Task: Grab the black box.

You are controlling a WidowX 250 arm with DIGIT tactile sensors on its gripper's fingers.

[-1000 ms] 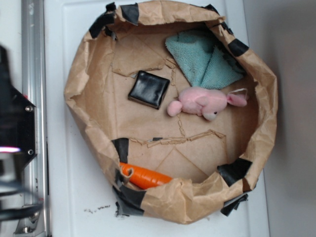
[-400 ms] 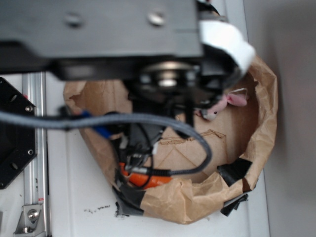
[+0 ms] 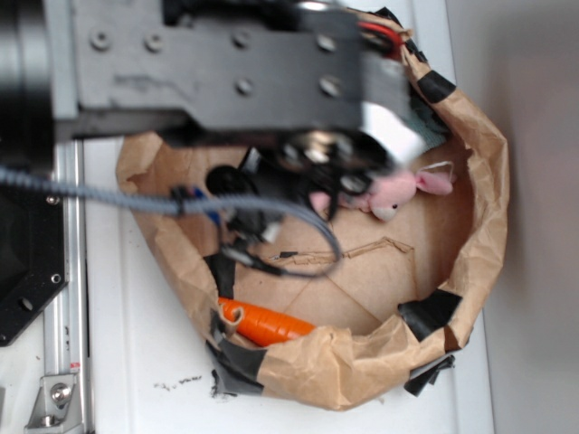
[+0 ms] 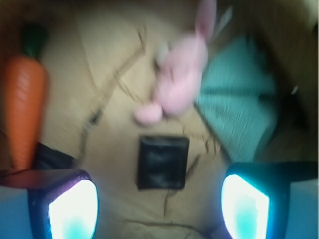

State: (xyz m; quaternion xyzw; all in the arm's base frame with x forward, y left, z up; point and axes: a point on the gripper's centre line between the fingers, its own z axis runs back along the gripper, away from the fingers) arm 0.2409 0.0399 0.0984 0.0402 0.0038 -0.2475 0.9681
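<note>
Pincer: seen from the wrist view, its two fingers stand wide apart at the lower left and lower right corners, with open floor between them. It holds nothing and touches nothing.
Fingers: dark blocks with glowing pale pads facing inward; both are blurred.
Black box: lies flat on the brown paper floor, between the two fingers' lines and just above them in the wrist picture, clear of both. Its edges are soft from blur.
Box in the exterior view: hidden under the arm; it cannot be made out there.
Arm: a large dark body across the top of the exterior picture, over the upper left half of the paper nest, with a grey cable looping beneath it.
Pink plush bunny: just beyond the box in the wrist view, near its far edge but apart from it; in the exterior view its head and ear show at the arm's right edge.
Teal cloth: right of the bunny, next to it, against the paper wall.
Carrot: orange, lying against the near paper wall in the exterior view; at the far left in the wrist view, well apart from the box.
Paper nest: crumpled brown paper ring with black tape patches, on a white surface.
</note>
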